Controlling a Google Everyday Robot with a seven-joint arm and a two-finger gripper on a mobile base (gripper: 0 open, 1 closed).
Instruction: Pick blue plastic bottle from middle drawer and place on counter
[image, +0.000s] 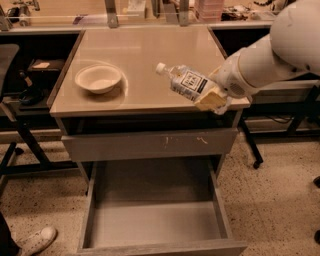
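Observation:
My gripper (210, 98) is shut on the base end of the blue plastic bottle (184, 82). The bottle is clear bluish with a white cap and a white label with a dark text panel. It is tilted, cap pointing up and left, held above the right front part of the beige counter (145, 55). My white arm comes in from the upper right. The middle drawer (155, 220) stands pulled open below, its grey floor bare.
A round cream bowl (98, 77) sits on the counter's left side. A shut grey drawer front (150, 144) with pale scratch marks is above the open drawer. A cluttered workbench (150, 12) runs behind. A black stand (22, 135) and a shoe (35, 241) are at left.

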